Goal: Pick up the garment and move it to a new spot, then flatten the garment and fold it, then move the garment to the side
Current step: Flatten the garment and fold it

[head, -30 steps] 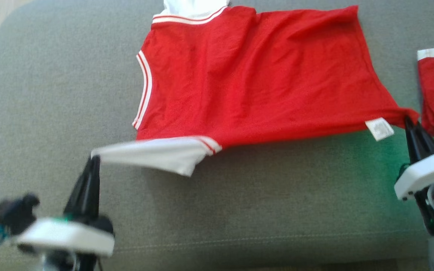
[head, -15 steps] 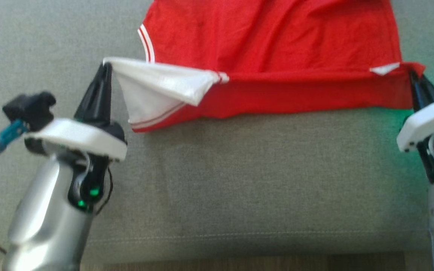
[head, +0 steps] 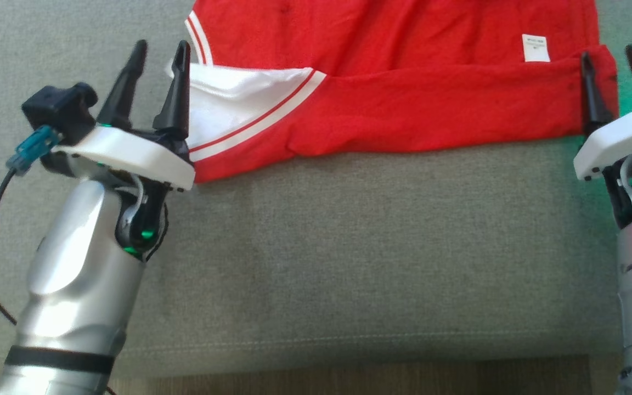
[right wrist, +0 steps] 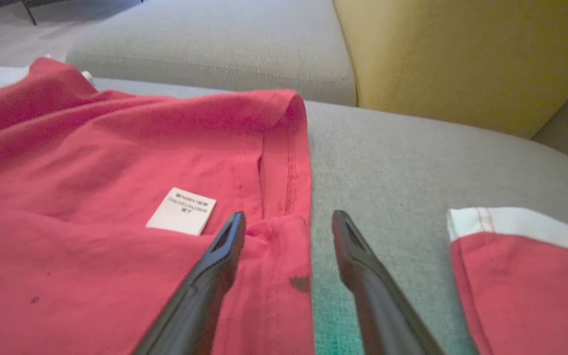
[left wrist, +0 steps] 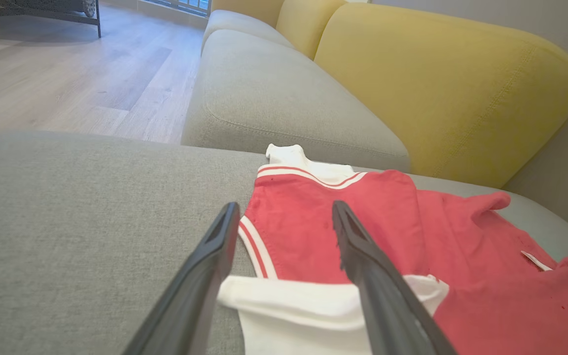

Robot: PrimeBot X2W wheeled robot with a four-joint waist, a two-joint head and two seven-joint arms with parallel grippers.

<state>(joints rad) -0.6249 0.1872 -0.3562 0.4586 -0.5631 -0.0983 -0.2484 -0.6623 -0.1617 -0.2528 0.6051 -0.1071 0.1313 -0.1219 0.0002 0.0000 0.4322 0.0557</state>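
My left gripper [head: 161, 49] [left wrist: 285, 209] stood with its jaws spread wide and nothing held between them. Its two dark fingers straddled the outer corner of the white sleeve with red stripes [head: 228, 104] [left wrist: 289, 305]. I could not tell whether either finger touched the cloth.

My right gripper [head: 608, 55] [right wrist: 289, 217] was likewise spread and gripped nothing. One finger was over the hem corner, the other over bare upholstery.

The red short-sleeved jersey garment with white striped trim [head: 404, 109] [left wrist: 387, 222] [right wrist: 91, 172] lay across the grey fabric seat cushion [head: 349, 247], between my two grippers. Its near edge was doubled over onto the body, with the white sleeve on top at my left. A small white printed care label [head: 535, 48] [right wrist: 181, 211] showed just beside my right gripper.

Further to my right lay a separate-looking red cloth with a white band [right wrist: 525, 276]; whether it belonged to the same garment I could not tell.

Behind the seat rose the mustard-yellow back cushions [left wrist: 437, 88], and pale wooden floorboards [left wrist: 67, 74] lay beyond.
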